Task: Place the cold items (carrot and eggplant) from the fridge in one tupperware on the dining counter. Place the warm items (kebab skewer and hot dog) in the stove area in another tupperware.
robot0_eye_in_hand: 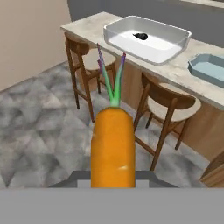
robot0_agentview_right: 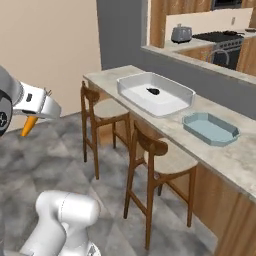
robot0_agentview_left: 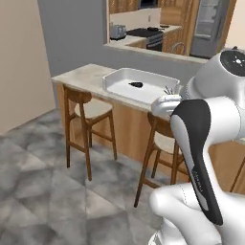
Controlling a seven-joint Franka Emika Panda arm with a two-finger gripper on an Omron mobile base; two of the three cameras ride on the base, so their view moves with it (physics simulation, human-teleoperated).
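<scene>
Hand view: carrot (robot0_eye_in_hand: 113,146) sits dead centre, fat end low, green stalks with purple tips pointing up toward the desk (robot0_eye_in_hand: 183,69)
Hand: closed narrow on the carrot; in the right base view the hand (robot0_agentview_right: 39,111) is at the left edge, out over the floor (robot0_agentview_right: 65,165), with the carrot's orange tip poking out below it
Left base view: hand (robot0_agentview_left: 167,98) is mostly tucked behind the arm's white and dark elbow, only its pale end and a few stalk tips show
Floor: grey stone tiles, nearest thing under the carrot
Stools: two wooden ones with pale seats pushed up against the desk front, near stool (robot0_agentview_right: 160,155) and far stool (robot0_agentview_right: 102,107)
Desk: light marbled top on a wood base, running along the room
White tub (robot0_agentview_right: 156,93): big clear-white tupperware on the desk above the stools, upright
Eggplant (robot0_agentview_right: 153,91): small dark thing lying on the white tub's floor, pretty sure that's it but it's tiny
Blue tub (robot0_agentview_right: 210,128): smaller blue tupperware just beside the white one on the same desk, not touching it
Carrot vs tubs: well apart, carrot is out over the floor on the stool side of the desk
Far back: kitchen behind the pass-through, toaster (robot0_agentview_right: 181,33) on the back counter, dark stove (robot0_agentview_right: 225,45) next to it, steel fridge (robot0_agentview_left: 209,26) in the left base view
</scene>
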